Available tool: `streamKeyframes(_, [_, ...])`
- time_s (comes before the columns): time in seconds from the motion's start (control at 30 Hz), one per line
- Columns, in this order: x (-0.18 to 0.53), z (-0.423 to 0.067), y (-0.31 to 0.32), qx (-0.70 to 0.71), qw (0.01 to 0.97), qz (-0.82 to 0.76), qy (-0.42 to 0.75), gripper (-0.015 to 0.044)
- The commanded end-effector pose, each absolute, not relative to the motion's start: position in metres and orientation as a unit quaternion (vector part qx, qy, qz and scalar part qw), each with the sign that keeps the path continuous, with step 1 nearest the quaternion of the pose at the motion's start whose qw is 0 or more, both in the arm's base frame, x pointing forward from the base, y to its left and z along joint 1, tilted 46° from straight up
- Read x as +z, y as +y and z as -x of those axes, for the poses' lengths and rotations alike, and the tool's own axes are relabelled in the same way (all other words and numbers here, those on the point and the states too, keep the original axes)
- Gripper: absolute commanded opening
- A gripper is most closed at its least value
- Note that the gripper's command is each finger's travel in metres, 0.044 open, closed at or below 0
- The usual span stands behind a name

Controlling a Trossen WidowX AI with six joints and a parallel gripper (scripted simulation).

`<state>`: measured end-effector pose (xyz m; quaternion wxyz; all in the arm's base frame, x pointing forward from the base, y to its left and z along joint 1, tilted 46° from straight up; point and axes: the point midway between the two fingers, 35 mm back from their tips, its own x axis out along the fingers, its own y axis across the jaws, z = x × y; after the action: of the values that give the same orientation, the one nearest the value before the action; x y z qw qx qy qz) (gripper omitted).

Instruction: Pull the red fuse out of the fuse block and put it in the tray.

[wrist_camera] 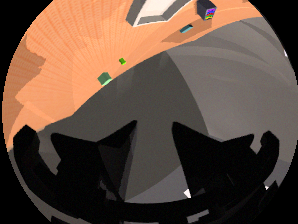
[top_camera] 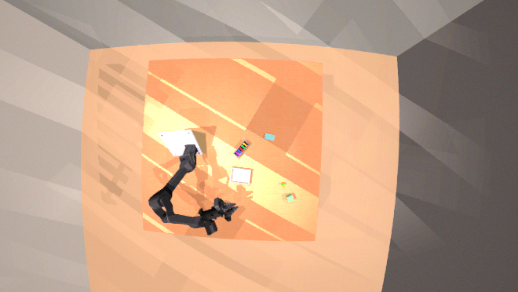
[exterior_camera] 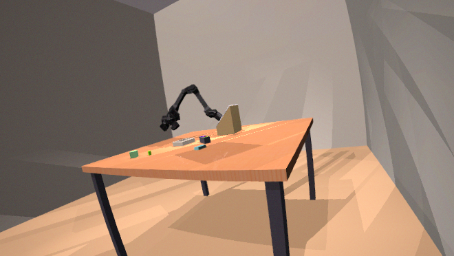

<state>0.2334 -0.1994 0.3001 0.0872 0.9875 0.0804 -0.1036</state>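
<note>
The fuse block [top_camera: 242, 148] [exterior_camera: 205, 139] [wrist_camera: 206, 10] is a small dark block with a row of coloured fuses, near the middle of the table. The red fuse is too small to pick out among them. The white tray [top_camera: 241, 175] [exterior_camera: 184, 141] [wrist_camera: 161, 2] lies just in front of the block. My gripper [top_camera: 233, 209] [exterior_camera: 168, 125] [wrist_camera: 154, 125] is open and empty. It hangs high above the table's edge, well away from both block and tray.
A cyan block [top_camera: 269, 136] [exterior_camera: 199, 148] [wrist_camera: 186, 28] lies beside the fuse block. A green block [top_camera: 290, 198] [exterior_camera: 133, 154] [wrist_camera: 104, 79] and a tiny yellow-green piece [top_camera: 282, 184] [exterior_camera: 149, 153] lie farther off. The arm's wedge-shaped base [top_camera: 180, 141] [exterior_camera: 230, 121] stands behind.
</note>
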Motion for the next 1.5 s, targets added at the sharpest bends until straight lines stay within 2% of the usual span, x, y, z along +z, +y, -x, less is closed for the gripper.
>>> streamKeyframes(0.0, [0.299,-0.234,-0.199,-0.105,0.088,-0.987,0.081,0.0152])
streamKeyframes(0.1, [0.282,-0.248,-0.196,-0.134,0.094,-0.982,0.094,0.0073])
streamKeyframes(0.4, [0.158,-0.311,-0.140,-0.343,0.202,-0.889,0.227,0.0070])
streamKeyframes(0.6, [0.088,-0.317,-0.101,-0.466,0.339,-0.750,0.325,0.0070])
streamKeyframes(0.77, [0.042,-0.308,-0.071,-0.533,0.478,-0.562,0.414,0.0070])
streamKeyframes(1.0, [0.013,-0.296,-0.040,-0.536,0.655,-0.200,0.494,0.0070])
streamKeyframes(1.13, [0.015,-0.298,-0.025,-0.500,0.710,-0.009,0.495,0.0070])
streamKeyframes(1.47, [0.015,-0.299,-0.024,-0.498,0.712,0.000,0.495,0.0070])
